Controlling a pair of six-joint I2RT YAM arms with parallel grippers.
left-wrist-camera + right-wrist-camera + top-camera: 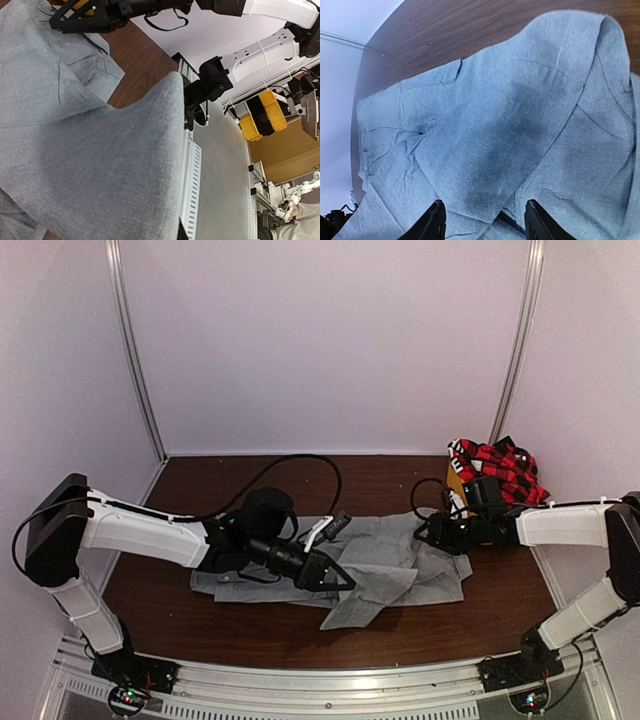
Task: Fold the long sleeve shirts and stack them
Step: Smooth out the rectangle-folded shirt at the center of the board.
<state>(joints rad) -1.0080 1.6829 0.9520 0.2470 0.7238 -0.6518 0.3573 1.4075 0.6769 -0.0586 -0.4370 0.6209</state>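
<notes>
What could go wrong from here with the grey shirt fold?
1. The left gripper is shut on a lifted fold of the grey shirt. A pull from there may drag the whole shirt and bunch it.
2. The right gripper hangs open over layered cloth, so closing there could pinch several layers at once.
3. The right arm sits close to the plaid shirt and might snag it.

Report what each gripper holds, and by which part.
Left gripper is shut on the grey shirt, pinching a lifted fold near its middle. Right gripper is open above it, holding nothing.
</notes>
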